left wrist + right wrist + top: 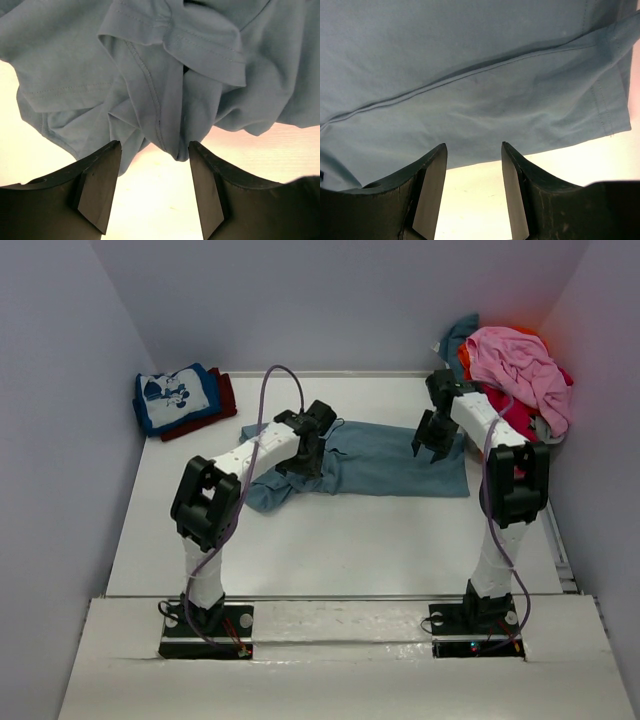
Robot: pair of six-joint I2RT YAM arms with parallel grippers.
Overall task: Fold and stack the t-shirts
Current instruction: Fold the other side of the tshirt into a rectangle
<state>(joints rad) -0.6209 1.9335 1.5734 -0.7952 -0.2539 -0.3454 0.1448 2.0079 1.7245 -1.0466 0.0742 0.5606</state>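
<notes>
A plain slate-blue t-shirt (385,462) lies spread across the middle of the table, crumpled at its left end. My left gripper (306,454) hovers over that crumpled end. In the left wrist view its jaws stand apart (155,145), and a hanging fold of the blue cloth (172,120) reaches down between the fingertips without being pinched. My right gripper (434,444) is over the shirt's right part. It is open (474,146), its tips at the near edge of the flat cloth (470,90).
A folded blue tee with white cartoon print (176,396) rests on a dark red one (226,392) at the back left. A loose heap with a pink tee (518,364), red, orange and teal (458,334) cloth fills the back right corner. Walls enclose three sides.
</notes>
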